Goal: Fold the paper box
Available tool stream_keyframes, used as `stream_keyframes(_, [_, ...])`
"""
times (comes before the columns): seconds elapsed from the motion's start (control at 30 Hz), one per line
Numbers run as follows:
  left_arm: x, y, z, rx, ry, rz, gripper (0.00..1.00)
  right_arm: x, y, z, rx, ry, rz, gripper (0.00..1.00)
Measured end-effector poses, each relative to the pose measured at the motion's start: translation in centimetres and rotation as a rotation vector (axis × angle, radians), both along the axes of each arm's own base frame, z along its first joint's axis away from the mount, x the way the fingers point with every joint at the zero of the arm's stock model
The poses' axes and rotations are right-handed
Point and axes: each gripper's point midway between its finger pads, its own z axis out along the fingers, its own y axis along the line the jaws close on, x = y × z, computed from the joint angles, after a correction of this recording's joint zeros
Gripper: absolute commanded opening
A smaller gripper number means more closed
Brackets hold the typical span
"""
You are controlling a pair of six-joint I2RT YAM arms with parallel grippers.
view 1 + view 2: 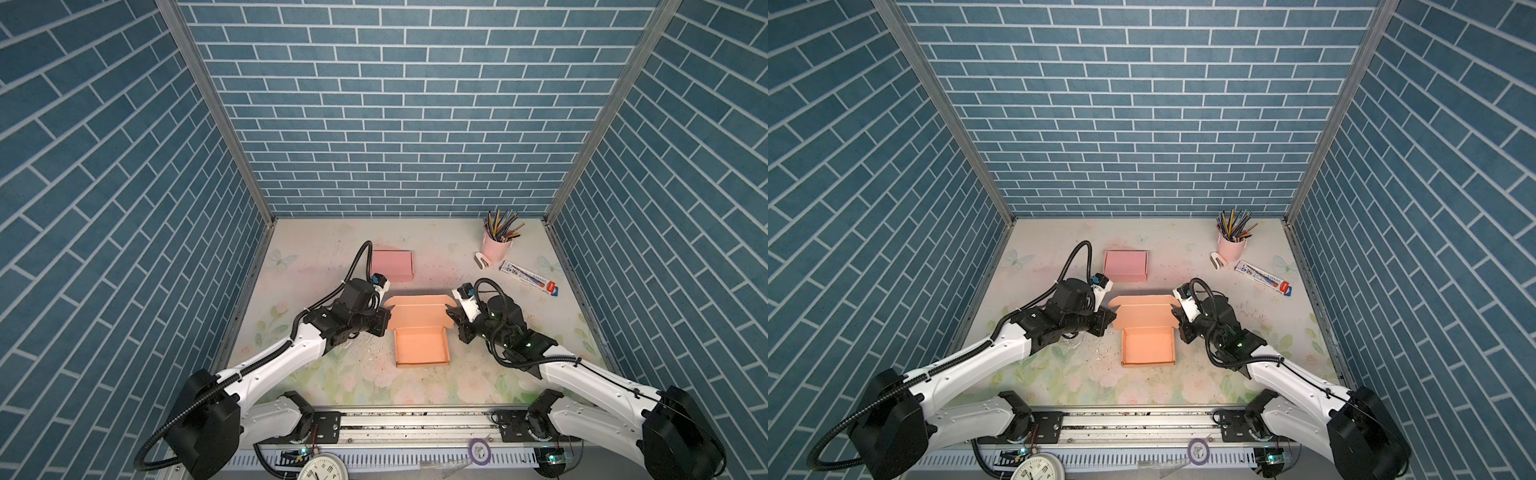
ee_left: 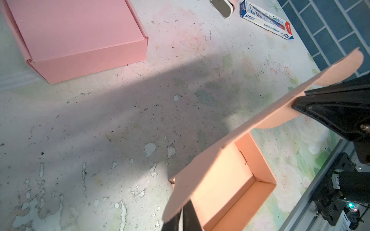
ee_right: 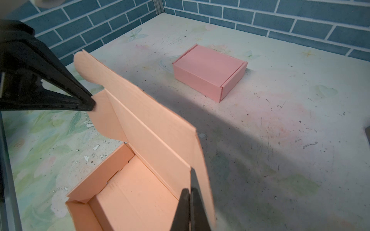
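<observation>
The orange paper box [image 1: 422, 349] [image 1: 1148, 347] sits mid-table as an open tray, its lid [image 1: 417, 313] raised at the far side with an ear flap at each end. My left gripper [image 1: 387, 318] [image 1: 1113, 318] [image 2: 184, 215] is shut on the lid's left flap. My right gripper [image 1: 451, 313] [image 1: 1177, 316] [image 3: 190, 192] is shut on the lid's right flap. In the right wrist view the tray's inside [image 3: 130, 200] lies open below the lid and the left gripper's fingertips [image 3: 88, 104] pinch the far flap. In the left wrist view the tray [image 2: 230, 190] shows beneath the tilted lid.
A closed pink box [image 1: 392, 265] [image 2: 80, 36] [image 3: 208, 72] lies behind the left gripper. At the back right stand a pink cup of pencils [image 1: 496, 245], a small white stapler [image 1: 482, 259] and a pen carton [image 1: 528, 277]. The arms' rail [image 1: 415, 424] runs along the front edge.
</observation>
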Motion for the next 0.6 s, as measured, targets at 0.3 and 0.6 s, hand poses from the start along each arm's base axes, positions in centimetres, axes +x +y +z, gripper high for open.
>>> stream_keyframes(0.3, [-0.2, -0.4, 0.1, 0.013, -0.023, -0.005, 0.05, 0.4, 0.3, 0.2, 0.003, 0.016, -0.008, 0.00])
stream_keyframes(0.6, [1.7, -0.4, 1.1, 0.011, -0.099, 0.057, 0.05, 2.2, 1.0, 1.2, 0.013, 0.044, -0.062, 0.04])
